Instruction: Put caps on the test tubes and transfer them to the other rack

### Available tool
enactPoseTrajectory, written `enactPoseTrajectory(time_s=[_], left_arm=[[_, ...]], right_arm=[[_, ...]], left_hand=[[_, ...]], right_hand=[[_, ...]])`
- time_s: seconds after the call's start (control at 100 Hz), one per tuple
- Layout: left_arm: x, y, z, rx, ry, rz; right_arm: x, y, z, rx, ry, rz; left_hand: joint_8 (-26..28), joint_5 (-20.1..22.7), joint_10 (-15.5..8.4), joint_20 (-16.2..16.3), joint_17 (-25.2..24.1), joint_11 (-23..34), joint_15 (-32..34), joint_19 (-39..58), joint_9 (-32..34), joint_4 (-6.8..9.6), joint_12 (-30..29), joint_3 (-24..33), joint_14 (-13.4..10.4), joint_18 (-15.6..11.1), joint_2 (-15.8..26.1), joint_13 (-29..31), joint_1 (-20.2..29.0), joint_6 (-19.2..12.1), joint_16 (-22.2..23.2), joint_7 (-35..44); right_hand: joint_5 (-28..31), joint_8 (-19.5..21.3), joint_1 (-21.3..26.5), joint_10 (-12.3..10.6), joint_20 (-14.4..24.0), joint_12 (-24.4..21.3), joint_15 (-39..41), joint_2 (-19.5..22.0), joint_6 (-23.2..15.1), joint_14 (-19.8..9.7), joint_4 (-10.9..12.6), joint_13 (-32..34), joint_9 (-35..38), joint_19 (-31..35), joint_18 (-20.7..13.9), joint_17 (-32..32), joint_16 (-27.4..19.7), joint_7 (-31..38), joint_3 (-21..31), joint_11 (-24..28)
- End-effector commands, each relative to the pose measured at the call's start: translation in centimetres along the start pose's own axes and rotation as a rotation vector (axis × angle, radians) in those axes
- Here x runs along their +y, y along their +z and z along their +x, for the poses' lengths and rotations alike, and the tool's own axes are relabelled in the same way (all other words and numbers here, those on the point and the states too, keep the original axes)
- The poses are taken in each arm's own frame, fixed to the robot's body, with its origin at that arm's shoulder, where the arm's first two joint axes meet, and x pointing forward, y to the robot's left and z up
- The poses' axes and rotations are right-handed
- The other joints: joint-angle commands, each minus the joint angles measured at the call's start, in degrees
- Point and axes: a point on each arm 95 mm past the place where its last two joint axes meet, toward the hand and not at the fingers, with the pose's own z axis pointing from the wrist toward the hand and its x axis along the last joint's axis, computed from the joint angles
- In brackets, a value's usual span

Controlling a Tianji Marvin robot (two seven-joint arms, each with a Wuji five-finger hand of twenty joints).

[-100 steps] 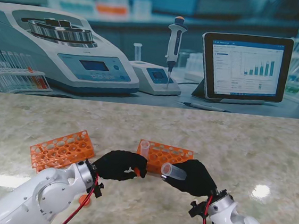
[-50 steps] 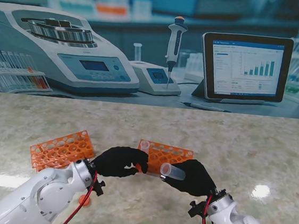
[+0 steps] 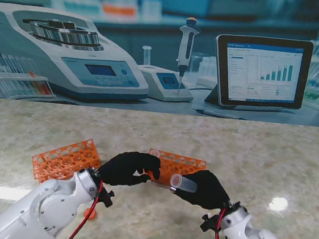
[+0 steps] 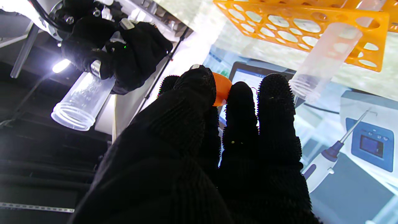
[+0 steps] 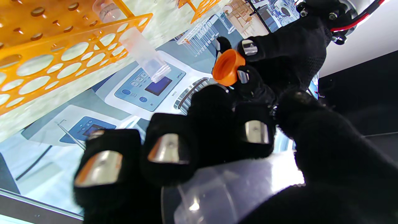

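My right hand (image 3: 206,190) is shut on a clear open test tube (image 3: 184,183), held almost level with its mouth toward the left hand (image 3: 125,170). That hand pinches a small orange cap (image 4: 221,88) between thumb and fingertips, a short way from the tube's mouth (image 4: 73,116). In the right wrist view the cap (image 5: 227,67) shows its hollow side toward the held tube (image 5: 236,189). Behind both hands lies an orange rack (image 3: 183,163) with one uncapped tube (image 4: 326,59) standing in it. A second orange rack (image 3: 67,159) lies to the left.
A small orange thing (image 3: 90,213), perhaps a cap, lies on the marble table (image 3: 258,153) beside my left forearm. The backdrop beyond the table's far edge shows a centrifuge, a pipette and a tablet.
My left hand has risen and moved right with the cap, closer to the held tube's mouth, and now partly covers the tube standing in the rack. The right hand has hardly moved.
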Motion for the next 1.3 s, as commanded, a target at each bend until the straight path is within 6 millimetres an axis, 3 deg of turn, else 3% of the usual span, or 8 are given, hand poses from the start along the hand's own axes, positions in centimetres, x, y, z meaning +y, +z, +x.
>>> enactPoseTrajectory(time_s=[0.0,0.85,1.29], left_arm=[[-0.2,0.1,0.5,0.012,-0.012,0.020],[-2.0,0.8,3.5,0.115,-0.032,0.110],[-2.5,0.3,3.9,0.123,-0.031,0.147]], right_arm=[[-0.4,-0.2,0.0,-0.004,0.009,0.008],[-1.4,0.9,0.0,0.005,0.034,0.060],[-1.4,1.2,-0.4,-0.008,0.032,0.069]], left_hand=[[0.41,1.41,0.99,0.53,-0.22,1.00,-0.49,-1.33,-1.04,2.45,-0.98,2.49,-2.96,0.18,1.45,0.30,6.32,2.59,1.04,0.53],[0.44,1.26,1.03,0.60,-0.18,0.86,-0.71,-1.41,-1.17,2.48,-0.88,2.28,-2.98,0.13,1.70,0.28,6.32,2.54,1.29,0.42],[0.45,1.27,0.98,0.74,-0.17,0.84,-0.71,-1.36,-1.12,2.54,-0.73,2.28,-3.04,0.25,1.72,0.36,6.32,2.60,1.33,0.43]], right_hand=[[3.95,0.77,1.20,-0.37,0.28,0.15,7.29,2.66,1.03,-4.22,0.36,0.79,1.44,2.73,-0.02,1.02,2.39,0.48,1.19,0.27],[4.00,0.86,1.31,-0.34,0.27,0.22,7.29,2.78,1.01,-4.22,0.32,0.79,1.52,2.67,-0.03,1.01,2.39,0.41,1.26,0.23],[4.08,0.83,1.78,-0.19,0.28,0.19,7.29,3.21,1.16,-4.22,0.09,0.79,1.73,2.67,-0.03,1.01,2.39,0.26,0.85,-0.02]])
